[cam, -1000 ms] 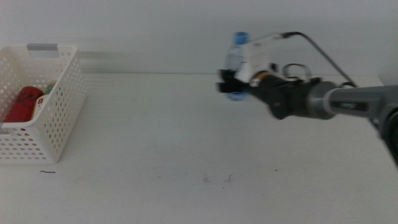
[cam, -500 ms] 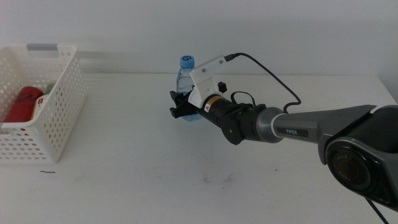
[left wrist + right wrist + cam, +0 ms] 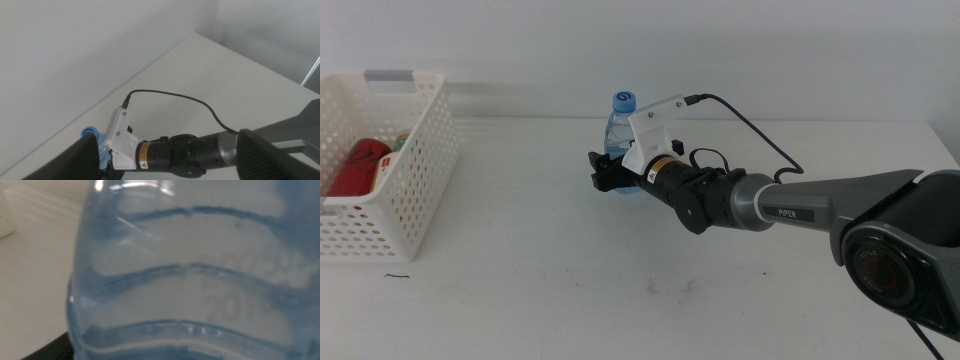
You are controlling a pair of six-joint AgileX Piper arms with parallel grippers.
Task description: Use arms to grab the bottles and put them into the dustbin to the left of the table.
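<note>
The right pincer (image 3: 610, 174) is around the low part of the small clear water bottle (image 3: 620, 130), and the bottle stands straight up with its blue cap (image 3: 623, 99) on top. In the right wrist view the bottle's clear ribbed side fills almost the whole picture, so it sits deep between the 2 jaws. I cannot tell if the bottle's bottom is touching the table (image 3: 540, 290) or hanging just above it. The right arm (image 3: 790, 203) reaches in long and low from the right side, with its black cable (image 3: 750, 128) looping up behind it. The left pincer (image 3: 165, 160) is held up high, looking down on the right arm, and its 2 jaws stand wide apart with nothing between them, so it is waiting. The step now looks like setting this last bottle down on the table and letting go of it; the dustbin (image 3: 410, 215) sits at the far left of the table, well apart from the bottle. A red can (image 3: 356, 165) already lies inside it, with something else beside it that I cannot make out. Next, I think the arm needs to open its jaws wider, leave the bottle standing on the table, and then pull away. The table between the bottle and the dustbin is bare, so there is lots of room to move. The thing to watch is the bottle, since the jaws could bump it as they pull away, and the arm is already stretched far out
</note>
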